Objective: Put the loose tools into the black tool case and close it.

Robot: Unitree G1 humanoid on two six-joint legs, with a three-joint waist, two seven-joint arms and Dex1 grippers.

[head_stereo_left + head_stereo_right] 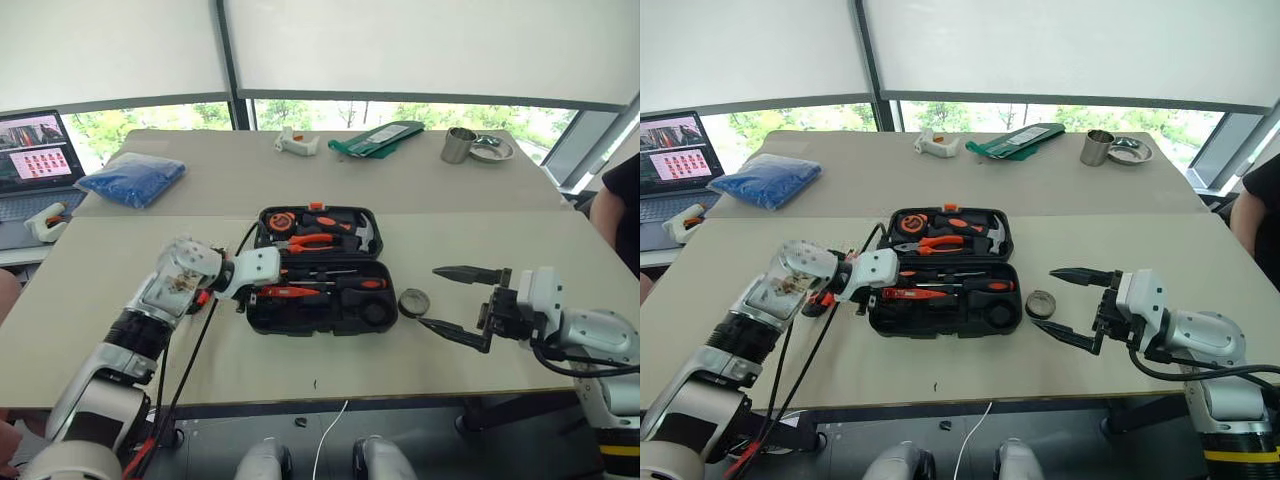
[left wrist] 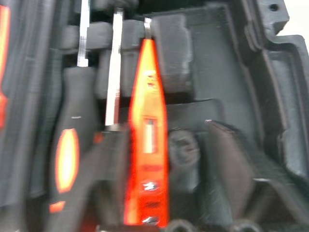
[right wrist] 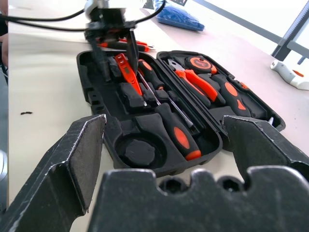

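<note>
The two head views look forward and down from above onto the bench [image 1: 420, 200], and both share the open black tool case [image 1: 315, 265] in the middle, with windows behind. The left wrist view sits very close inside the case, facing along the orange tester pen [image 2: 147, 145]. The right wrist view looks low across the bench, from near, at the same case [image 3: 145, 116] between its own pincer fingers [image 3: 67, 164].

black tool case [image 1: 320, 275] open, mid-counter [image 1: 120, 300] | left pincer [image 1: 250, 290] at its left end | tape roll [image 1: 414, 302] right | right pincer [image 1: 462, 303] spread wide
</note>
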